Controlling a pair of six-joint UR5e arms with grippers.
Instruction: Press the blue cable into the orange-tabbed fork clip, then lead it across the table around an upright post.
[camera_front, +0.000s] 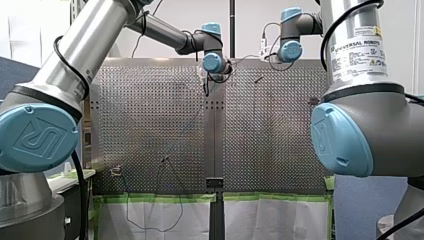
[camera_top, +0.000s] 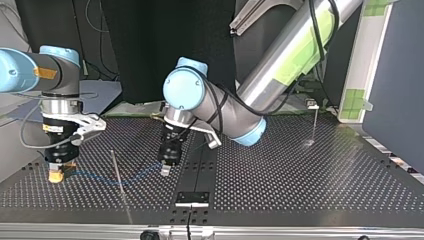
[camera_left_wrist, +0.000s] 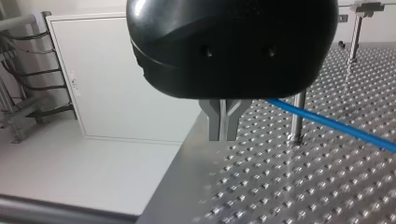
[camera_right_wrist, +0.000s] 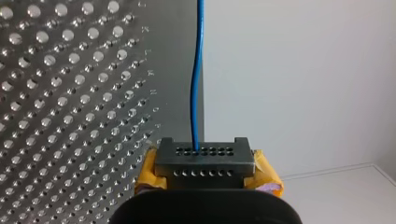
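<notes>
While my right end effector (camera_top: 56, 176) holds the one blue cable (camera_top: 95, 177) by a dark block between its yellow pads, my left end effector (camera_top: 165, 170) has its fingers pressed together at the cable's other end; whether they grip it I cannot tell. The cable runs lengthwise between them over the tabletop (camera_top: 300, 190), crossing the near post (camera_top: 116, 167), which looks closer to my left arm. A second post (camera_top: 314, 122) stands well apart, and I cannot make out a fork clip.

Robotics lab; perforated table (camera_top: 300, 170)
</notes>
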